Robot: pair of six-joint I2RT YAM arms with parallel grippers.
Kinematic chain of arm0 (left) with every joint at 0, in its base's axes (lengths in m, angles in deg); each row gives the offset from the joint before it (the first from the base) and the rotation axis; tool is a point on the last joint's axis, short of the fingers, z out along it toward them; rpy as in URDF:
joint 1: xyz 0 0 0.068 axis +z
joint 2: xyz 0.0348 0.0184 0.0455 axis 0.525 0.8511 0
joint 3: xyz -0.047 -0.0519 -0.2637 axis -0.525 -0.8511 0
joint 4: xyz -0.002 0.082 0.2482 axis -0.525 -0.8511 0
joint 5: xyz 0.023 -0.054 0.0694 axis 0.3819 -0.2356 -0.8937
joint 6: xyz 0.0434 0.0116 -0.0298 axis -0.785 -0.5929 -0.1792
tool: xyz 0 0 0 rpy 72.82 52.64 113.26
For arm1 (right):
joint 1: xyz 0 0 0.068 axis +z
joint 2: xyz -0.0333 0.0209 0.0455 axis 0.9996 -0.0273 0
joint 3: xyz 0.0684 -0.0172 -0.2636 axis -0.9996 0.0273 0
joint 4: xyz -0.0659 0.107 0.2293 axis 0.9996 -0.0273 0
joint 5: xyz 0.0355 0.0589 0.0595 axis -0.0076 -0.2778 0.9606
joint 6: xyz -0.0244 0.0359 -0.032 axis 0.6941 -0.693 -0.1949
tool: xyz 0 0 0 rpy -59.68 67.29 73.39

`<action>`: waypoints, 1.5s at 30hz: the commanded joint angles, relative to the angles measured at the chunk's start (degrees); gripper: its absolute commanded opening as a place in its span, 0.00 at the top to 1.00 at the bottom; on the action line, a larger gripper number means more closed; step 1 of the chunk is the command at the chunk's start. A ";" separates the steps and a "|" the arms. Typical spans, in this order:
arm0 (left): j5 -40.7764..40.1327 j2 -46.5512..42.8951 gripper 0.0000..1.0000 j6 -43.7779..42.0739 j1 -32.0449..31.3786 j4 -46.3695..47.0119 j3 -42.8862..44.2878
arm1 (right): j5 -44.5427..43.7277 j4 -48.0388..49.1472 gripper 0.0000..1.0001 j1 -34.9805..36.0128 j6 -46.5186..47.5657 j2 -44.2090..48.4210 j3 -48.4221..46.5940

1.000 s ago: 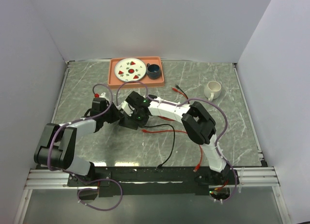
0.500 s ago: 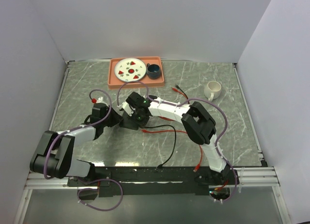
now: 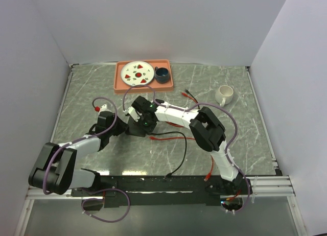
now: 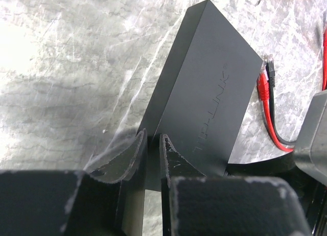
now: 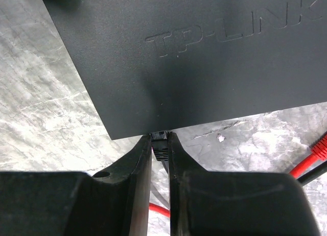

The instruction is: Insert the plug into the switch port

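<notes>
The switch [image 4: 209, 88] is a flat matte-black box lying on the marble table; in the top view only a dark patch of the switch [image 3: 134, 128] shows between the two grippers. My left gripper [image 4: 153, 138] is at its near corner, fingers nearly together with the box's edge between them. My right gripper [image 5: 160, 138] is shut on a black plug [image 5: 160, 146]. The plug's tip touches the switch [image 5: 194, 57] on its long side, near a corner. The port itself is hidden under the top edge. From above, the right gripper [image 3: 146, 124] and left gripper [image 3: 120, 127] face each other.
A loose red plug [image 4: 262, 85] and a black one [image 4: 271, 72] lie beside the switch's long side. Red cables [image 3: 176, 139] and a black cable [image 3: 179, 154] trail across the table. An orange tray [image 3: 168, 85] with plate and blue cup stands at the back, and a white mug [image 3: 224, 94] at the right.
My left arm has shifted toward the near left, and its jaws have narrowed onto the switch's corner. The right arm has hardly moved.
</notes>
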 commanded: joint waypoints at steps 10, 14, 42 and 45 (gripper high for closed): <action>10.29 -2.34 0.44 1.96 -5.37 -14.64 0.15 | 2.08 25.75 1.00 0.53 1.88 5.01 3.58; 9.06 -2.34 0.27 1.25 -5.28 -15.61 0.59 | 1.72 24.43 0.90 0.53 2.06 4.84 2.79; -2.28 -0.84 0.20 -2.96 -3.35 -26.06 9.90 | -0.38 25.57 0.40 -0.61 5.40 18.46 15.88; -5.70 -4.78 0.16 -3.23 -3.09 -30.02 11.49 | -2.04 24.61 0.40 -1.14 3.91 21.35 16.84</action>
